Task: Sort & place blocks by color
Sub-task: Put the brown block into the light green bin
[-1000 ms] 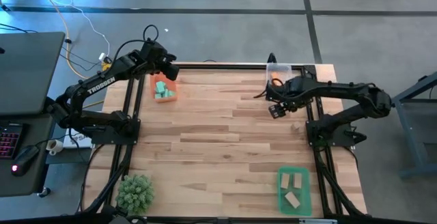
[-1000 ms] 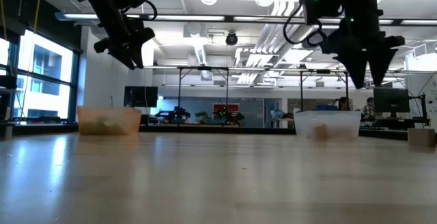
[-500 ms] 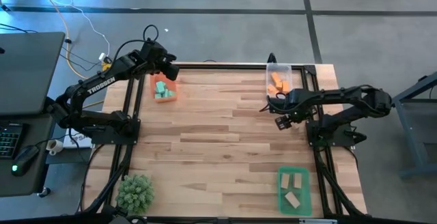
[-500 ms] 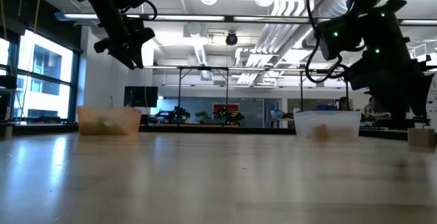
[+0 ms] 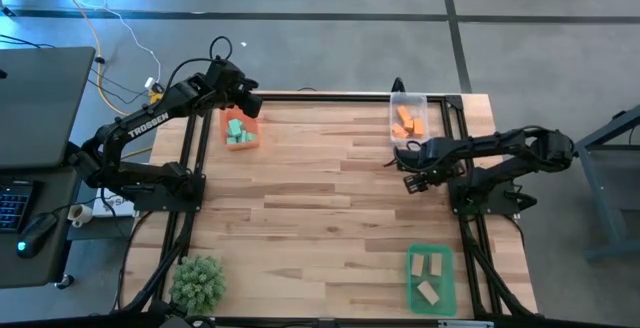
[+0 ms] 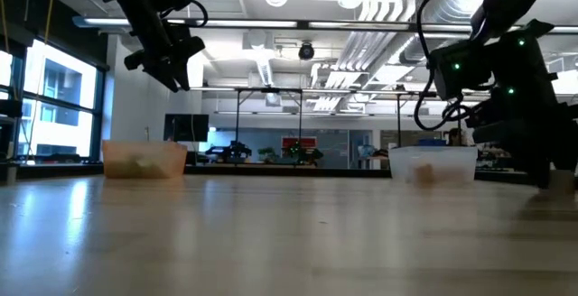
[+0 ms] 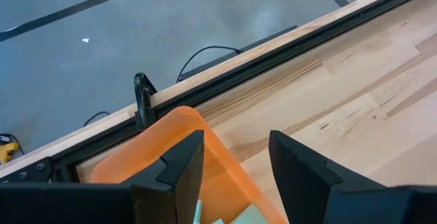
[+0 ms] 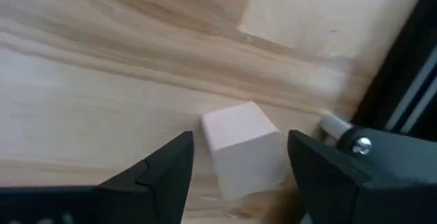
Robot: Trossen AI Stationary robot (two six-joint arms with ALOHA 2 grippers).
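Now the right hand (image 8: 235,166) is seen lowered from beside the clear tray (image 5: 408,103) to the counter (image 5: 320,188) at mid-right, fingers spread around a tan block (image 8: 244,145); a grasp is judged next. Left hand (image 7: 232,162), open, is held over the orange tray (image 5: 240,131) of teal blocks (image 5: 236,133). Orange blocks (image 5: 405,122) sit in clear tray, tan blocks (image 5: 428,278) in green tray (image 5: 430,280).

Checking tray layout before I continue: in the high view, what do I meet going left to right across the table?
Spiky plant → orange tray below the left gripper → clear tray → right gripper → green tray.
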